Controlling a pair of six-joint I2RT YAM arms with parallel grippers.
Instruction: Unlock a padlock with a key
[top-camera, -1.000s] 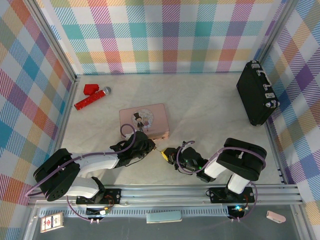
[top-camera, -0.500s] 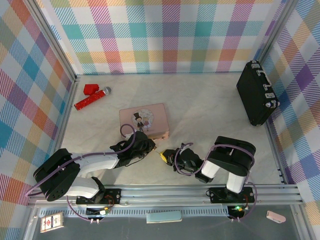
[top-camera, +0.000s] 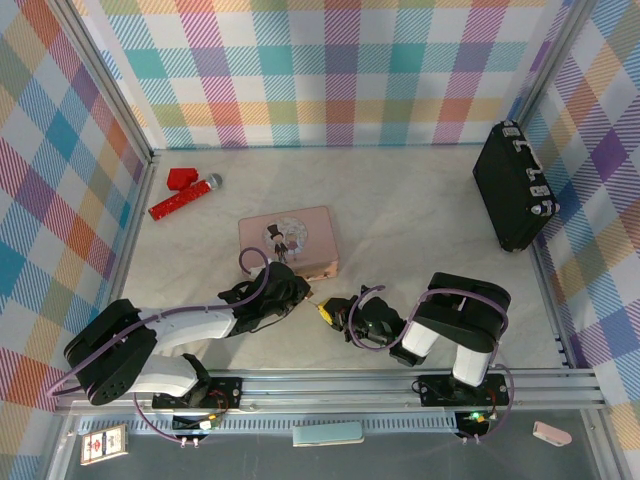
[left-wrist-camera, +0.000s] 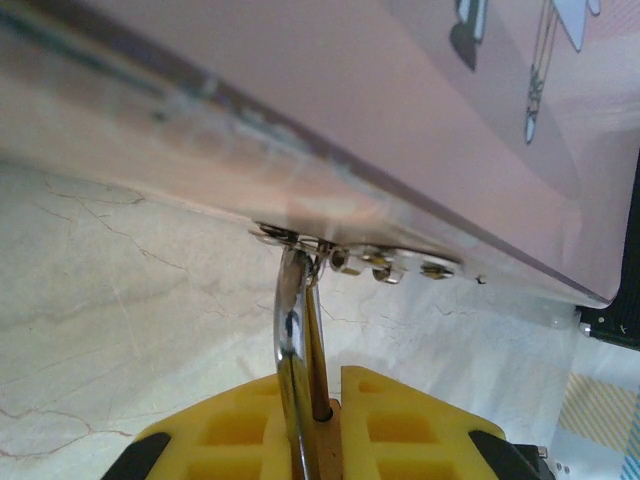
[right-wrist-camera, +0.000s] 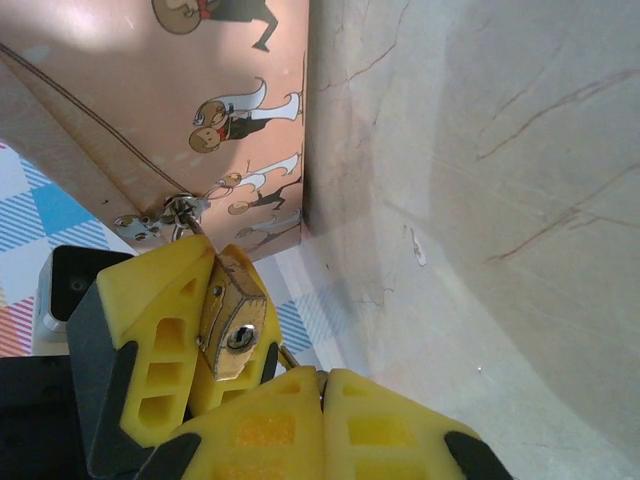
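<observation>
The brass padlock (right-wrist-camera: 232, 330) hangs by its silver shackle (left-wrist-camera: 291, 330) from the clasp of the pink tin (top-camera: 288, 238). My left gripper (left-wrist-camera: 335, 385) is shut on the padlock's body. In the right wrist view the keyhole faces the camera between the left gripper's yellow fingers (right-wrist-camera: 160, 300). My right gripper (right-wrist-camera: 322, 375) is shut on the thin dark key (right-wrist-camera: 289, 356). The key sticks out up and to the left, its tip just below and right of the keyhole, outside it. In the top view the left gripper (top-camera: 308, 296) and right gripper (top-camera: 330, 310) meet at the tin's near right corner.
A black case (top-camera: 515, 185) leans against the right wall. Red objects (top-camera: 185, 192) lie at the back left. The metal frame rail (top-camera: 400, 378) runs along the near edge behind both arms. The tin's front wall (left-wrist-camera: 400, 120) stands right above the left fingers.
The right arm's elbow has swung left and the right gripper has edged slightly toward the padlock. The left arm has kept still with the padlock held.
</observation>
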